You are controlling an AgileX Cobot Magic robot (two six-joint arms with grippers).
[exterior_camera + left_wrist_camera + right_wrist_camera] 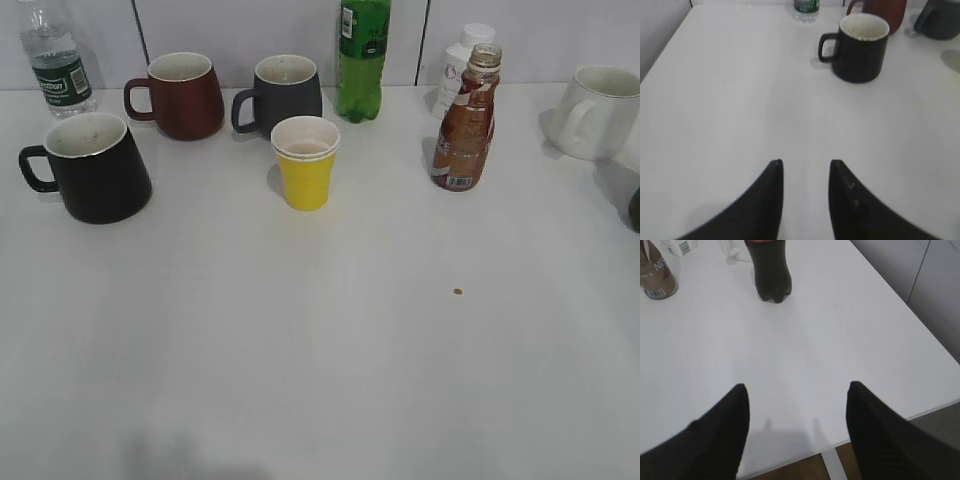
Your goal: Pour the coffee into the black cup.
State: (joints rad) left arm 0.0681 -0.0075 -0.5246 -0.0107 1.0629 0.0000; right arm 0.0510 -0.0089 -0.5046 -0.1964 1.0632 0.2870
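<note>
Smooth white bench (320,350), matt, bare in front, backed by pale wall panels with dark seams.

Black cup (88,167) at left of exterior view: glossy ceramic, white inside, loop handle to the left, flaring wider toward the base. Seen also from left wrist camera, upright, well ahead of the pincer.

Coffee (466,122) at right of centre, upright, well apart from the cup: small waisted clear plastic bottle of dark brown liquid, cap off, brown, white and red wrap label, lettering too small to read. In right wrist view only its lower corner visible at top left, cut off by the frame, white letters partly legible, perhaps "NE".

Behind, in a row: maroon mug (178,95), dark grey mug (281,95), both matt with pale interiors; tall green bottle (362,58), top cut off; white bottle (460,62) half hidden behind the coffee. Yellow paper cup (305,162), tapered, in front of the grey mug. Clear water bottle (58,62) at far left, green label, text unreadable. White mug (598,112) at far right. Tiny brown speck (458,292) on the bench.

Dark cola-type bottle (768,271) in right wrist view, lobed base, top cut off.

Left pincer (806,172): black tapered fingers, narrowly parted, nothing between. Right pincer (797,395): spread wide, empty, above the bench near its edge.
</note>
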